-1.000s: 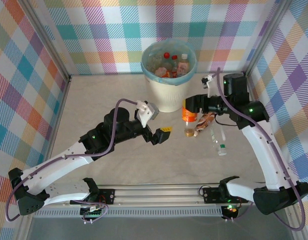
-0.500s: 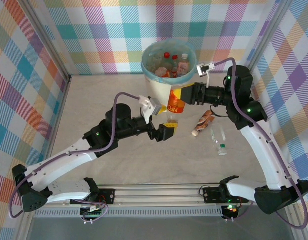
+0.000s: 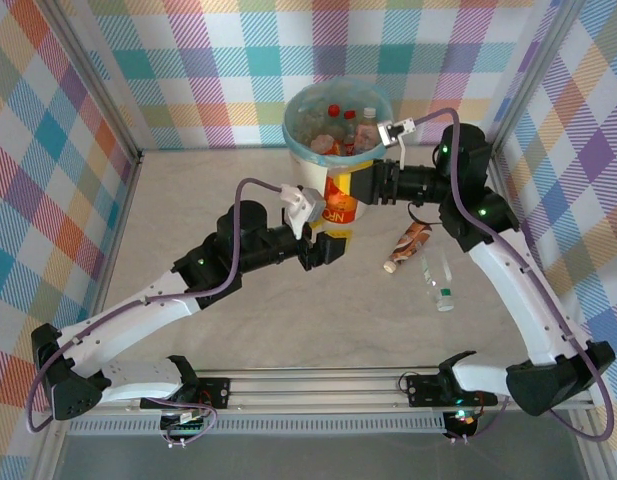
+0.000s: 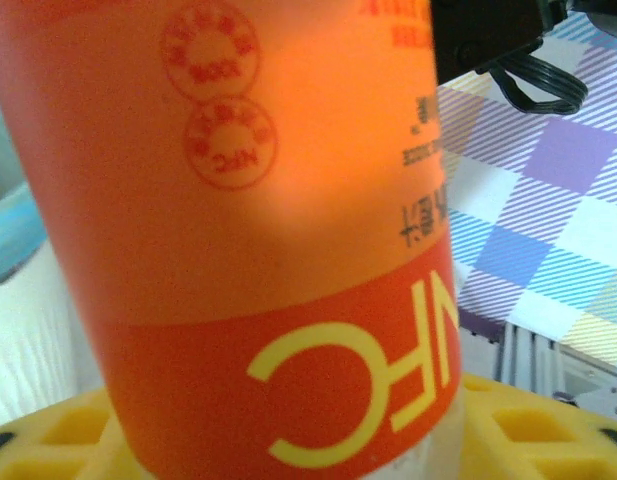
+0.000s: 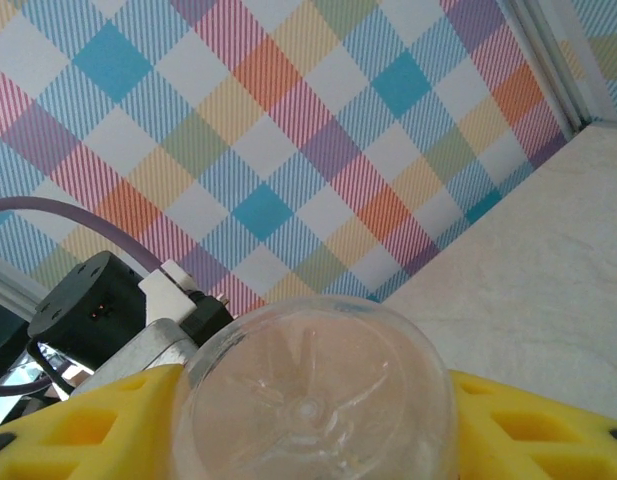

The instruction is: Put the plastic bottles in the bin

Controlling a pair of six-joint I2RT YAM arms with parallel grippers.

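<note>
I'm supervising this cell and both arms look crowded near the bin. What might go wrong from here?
1. The left gripper sits right at the orange-labelled bottle that the right gripper clamps, so the two may clash or knock the bottle loose.
2. The bottle is in front of the bin wall, not over its opening, so releasing now would likely drop it outside.

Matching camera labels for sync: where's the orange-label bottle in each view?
Top external: the orange-label bottle is at centre, in front of the bin, gripped by the right hand.
Left wrist: the bottle spans left and centre, its label upside down, above the left hand's yellow fingers.
Right wrist: its clear end is at bottom centre, between the right hand's yellow fingers.
Shared landmark: the plaid wall.
</note>
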